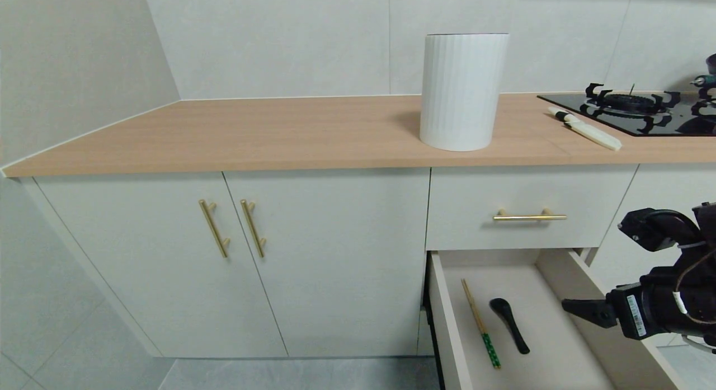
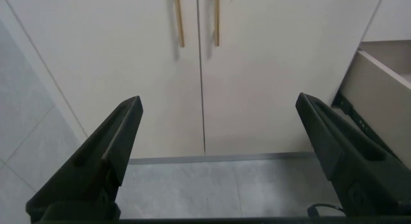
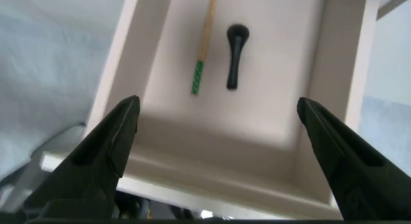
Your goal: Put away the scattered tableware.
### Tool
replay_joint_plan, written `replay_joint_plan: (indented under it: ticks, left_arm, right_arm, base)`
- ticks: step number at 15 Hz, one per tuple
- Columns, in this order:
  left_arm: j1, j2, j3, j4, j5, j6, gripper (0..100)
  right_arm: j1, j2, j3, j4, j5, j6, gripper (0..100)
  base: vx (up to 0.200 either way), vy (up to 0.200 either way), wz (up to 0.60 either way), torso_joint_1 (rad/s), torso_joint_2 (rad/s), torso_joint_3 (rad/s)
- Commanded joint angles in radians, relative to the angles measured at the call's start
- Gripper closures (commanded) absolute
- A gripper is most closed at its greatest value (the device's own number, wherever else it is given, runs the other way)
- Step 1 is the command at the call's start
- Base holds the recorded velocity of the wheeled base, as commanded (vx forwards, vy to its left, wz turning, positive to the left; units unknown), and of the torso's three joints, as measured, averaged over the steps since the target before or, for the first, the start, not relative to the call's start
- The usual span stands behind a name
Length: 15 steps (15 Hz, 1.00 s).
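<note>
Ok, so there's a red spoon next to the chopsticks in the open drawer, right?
Not quite. The spoon is black, not red. It does lie next to the chopsticks in the open drawer, as the head view shows.

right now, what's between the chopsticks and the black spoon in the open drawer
Nothing: only bare drawer floor separates the chopsticks from the black spoon. They lie side by side without touching, as both the head and right wrist views show.

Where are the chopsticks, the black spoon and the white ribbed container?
chopsticks (image 1: 480, 323): head view, midway along the shafts.
black spoon (image 1: 512, 328): head view, on its handle.
white ribbed container (image 1: 461, 93): head view, middle of its side wall.
</note>
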Motion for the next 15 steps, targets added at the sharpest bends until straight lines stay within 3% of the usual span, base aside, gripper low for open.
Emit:
replay_joint_plan:
  ticks: [1, 6, 11, 15]
  left_arm:
    - [-0.001, 0.001, 0.000, 0.000, 0.000, 0.000, 0]
    - [-0.001, 0.001, 0.000, 0.000, 0.001, 0.000, 0]
    - [0.001, 0.001, 0.000, 0.000, 0.001, 0.000, 0]
    - [-0.001, 0.001, 0.000, 0.000, 0.001, 0.000, 0]
  right_arm:
    - [0.008, -0.023, 0.014, 0.001, 0.000, -0.009, 0]
    - [0.035, -0.023, 0.075, 0.002, -0.002, -0.076, 0]
    - [0.098, 0.060, 0.092, 0.143, 0.000, -0.135, 0]
    - [0.136, 0.251, 0.110, 0.143, -0.003, -0.138, 0]
  base:
    - [-0.200, 0.000, 0.00, 0.007, 0.00, 0.002]
    - [-0.200, 0.000, 0.00, 0.003, 0.00, 0.005]
    - [0.000, 0.000, 0.00, 0.000, 0.00, 0.000]
    - [0.000, 0.000, 0.00, 0.000, 0.00, 0.000]
